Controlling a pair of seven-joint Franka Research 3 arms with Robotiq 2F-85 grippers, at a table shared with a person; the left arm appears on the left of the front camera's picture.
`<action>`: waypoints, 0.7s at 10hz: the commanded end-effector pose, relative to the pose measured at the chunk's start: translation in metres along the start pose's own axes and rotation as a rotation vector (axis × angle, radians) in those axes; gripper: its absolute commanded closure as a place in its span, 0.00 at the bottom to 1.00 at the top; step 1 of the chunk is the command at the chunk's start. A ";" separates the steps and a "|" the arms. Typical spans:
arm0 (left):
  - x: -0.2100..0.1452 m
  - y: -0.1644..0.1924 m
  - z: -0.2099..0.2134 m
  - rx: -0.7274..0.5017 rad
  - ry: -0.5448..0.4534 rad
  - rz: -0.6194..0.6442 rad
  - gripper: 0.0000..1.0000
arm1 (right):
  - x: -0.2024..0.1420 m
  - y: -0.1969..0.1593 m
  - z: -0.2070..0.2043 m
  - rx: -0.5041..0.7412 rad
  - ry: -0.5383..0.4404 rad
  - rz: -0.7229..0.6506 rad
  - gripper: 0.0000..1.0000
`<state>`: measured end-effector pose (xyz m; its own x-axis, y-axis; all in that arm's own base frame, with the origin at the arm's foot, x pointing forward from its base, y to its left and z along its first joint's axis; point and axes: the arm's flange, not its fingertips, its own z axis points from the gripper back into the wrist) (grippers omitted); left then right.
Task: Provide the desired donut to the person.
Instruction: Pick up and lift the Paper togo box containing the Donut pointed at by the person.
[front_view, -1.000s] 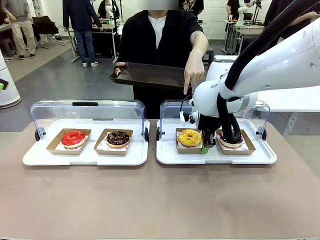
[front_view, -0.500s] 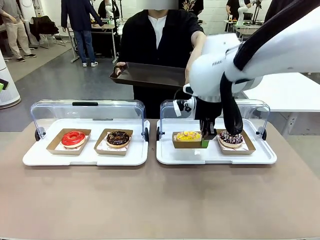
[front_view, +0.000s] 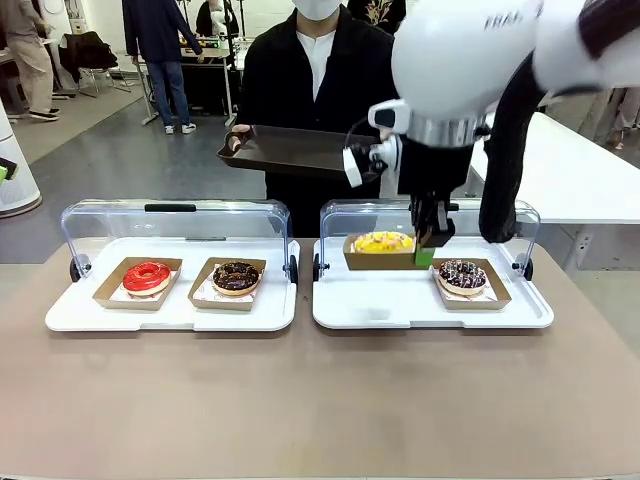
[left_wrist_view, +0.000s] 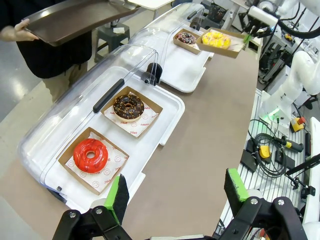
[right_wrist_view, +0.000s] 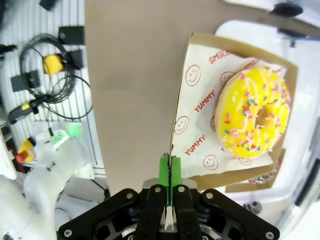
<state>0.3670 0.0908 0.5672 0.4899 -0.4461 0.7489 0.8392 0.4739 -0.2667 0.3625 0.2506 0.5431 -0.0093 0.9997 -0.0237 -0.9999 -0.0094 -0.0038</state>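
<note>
The yellow sprinkled donut (front_view: 382, 241) sits in its cardboard tray (front_view: 380, 260), lifted clear of the right white tray (front_view: 390, 305). My right gripper (front_view: 426, 254) is shut on the cardboard tray's right edge. In the right wrist view its green pads (right_wrist_view: 165, 172) pinch the cardboard rim beside the yellow donut (right_wrist_view: 255, 117), which hangs above the table. The person (front_view: 318, 75) stands across the table holding a dark serving tray (front_view: 295, 150) at waist height. My left gripper (left_wrist_view: 176, 192) hovers open over the table's left end, near the red donut (left_wrist_view: 90, 155).
The left white tray (front_view: 170, 312) under an open clear lid (front_view: 175, 222) holds a red donut (front_view: 147, 276) and a chocolate donut (front_view: 236, 276). A chocolate sprinkled donut (front_view: 462, 274) stays on the right tray. The brown table surface (front_view: 320, 400) in front is bare.
My right gripper has risen with the yellow donut's cardboard tray, from resting on the white tray to well above it. The person's pointing hand is no longer visible.
</note>
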 end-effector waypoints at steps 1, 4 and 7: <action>0.000 0.000 0.000 -0.004 -0.007 -0.004 0.00 | 0.008 -0.007 0.042 -0.008 -0.001 -0.030 1.00; 0.000 0.000 0.000 -0.004 -0.007 -0.004 0.00 | 0.017 -0.034 0.082 -0.050 0.020 -0.038 1.00; 0.000 0.000 0.000 -0.004 -0.007 -0.004 0.00 | 0.015 -0.080 0.099 -0.024 -0.030 -0.041 1.00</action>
<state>0.3669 0.0908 0.5673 0.4899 -0.4461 0.7490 0.8392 0.4739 -0.2666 0.4268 0.2670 0.6338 0.0298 0.9995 0.0085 -0.9978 0.0303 -0.0596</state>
